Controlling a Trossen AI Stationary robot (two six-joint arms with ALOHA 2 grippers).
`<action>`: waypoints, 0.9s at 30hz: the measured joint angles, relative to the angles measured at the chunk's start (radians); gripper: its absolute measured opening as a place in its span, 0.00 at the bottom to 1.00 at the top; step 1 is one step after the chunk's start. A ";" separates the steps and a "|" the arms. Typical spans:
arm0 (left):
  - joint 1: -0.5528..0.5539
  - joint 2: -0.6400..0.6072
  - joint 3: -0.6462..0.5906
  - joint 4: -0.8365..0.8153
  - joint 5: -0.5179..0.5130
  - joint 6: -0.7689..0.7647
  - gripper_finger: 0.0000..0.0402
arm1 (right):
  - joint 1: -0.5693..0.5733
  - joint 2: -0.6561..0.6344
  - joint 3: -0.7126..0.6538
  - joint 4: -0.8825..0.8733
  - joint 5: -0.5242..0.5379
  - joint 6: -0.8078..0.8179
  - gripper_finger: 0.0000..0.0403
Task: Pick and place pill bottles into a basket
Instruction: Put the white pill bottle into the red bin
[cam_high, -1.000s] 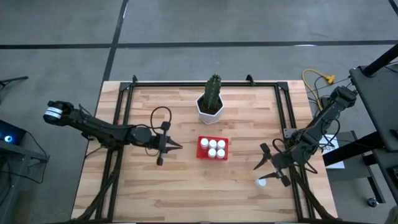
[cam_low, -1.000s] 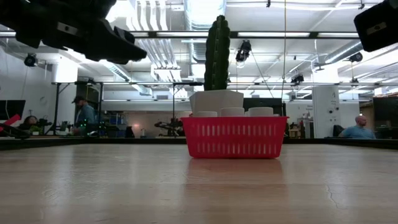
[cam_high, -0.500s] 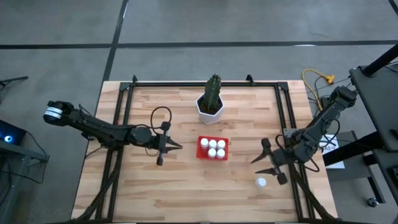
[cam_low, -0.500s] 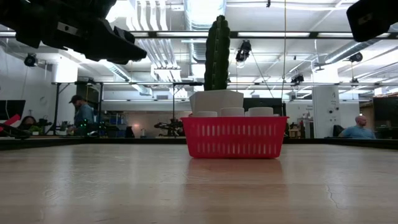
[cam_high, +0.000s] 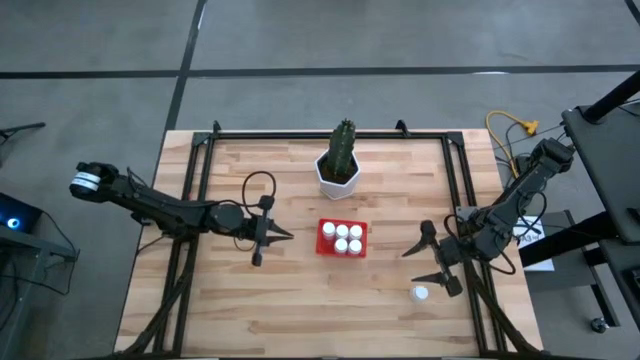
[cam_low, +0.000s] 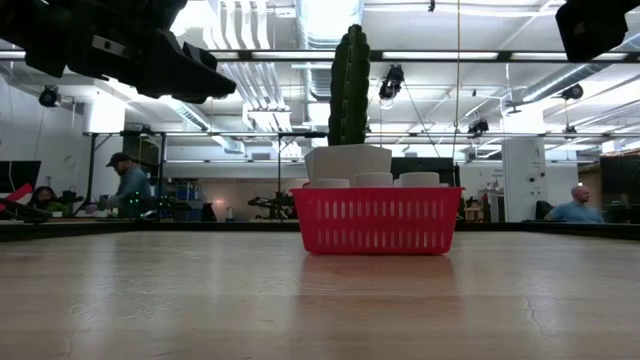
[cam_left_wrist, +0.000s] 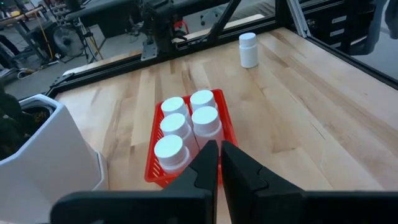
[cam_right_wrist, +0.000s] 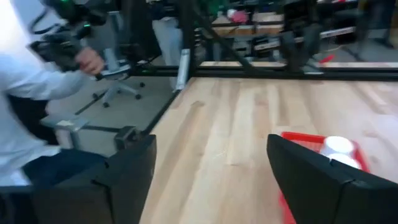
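The red basket (cam_high: 324, 238) sits mid-table and holds several white pill bottles (cam_high: 347, 238), also plain in the left wrist view (cam_left_wrist: 179, 130). One loose pill bottle (cam_high: 421, 293) stands upright on the wood near the right front; the left wrist view shows it too (cam_left_wrist: 249, 50). My right gripper (cam_high: 411, 263) hangs open just to the far side of that bottle, nothing between its fingers (cam_right_wrist: 118, 180). My left gripper (cam_high: 288, 236) is shut, above the table left of the basket, pointing at it (cam_left_wrist: 219, 155).
A white pot with a green cactus (cam_high: 340, 170) stands beyond the basket. Black frame rails (cam_high: 200, 170) run along the table's left, far and right sides. A person (cam_right_wrist: 31, 81) stands past the table's edge in the right wrist view. Bare wood lies along the near edge.
My right gripper has spread its fingers wider and turned a little away from the loose bottle, toward the basket. The bottle has stayed where it stood. My left arm has kept still.
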 joint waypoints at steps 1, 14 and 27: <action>0.000 0.000 0.000 0.000 0.000 0.000 0.00 | 0.000 0.000 0.000 0.000 -0.028 -0.001 0.75; 0.000 0.000 0.000 0.000 0.000 0.000 0.00 | 0.003 -0.002 -0.012 -0.247 -0.192 0.158 0.77; 0.000 0.000 0.000 -0.001 0.000 -0.027 0.00 | 0.011 -0.003 -0.136 -0.153 -0.285 0.099 0.71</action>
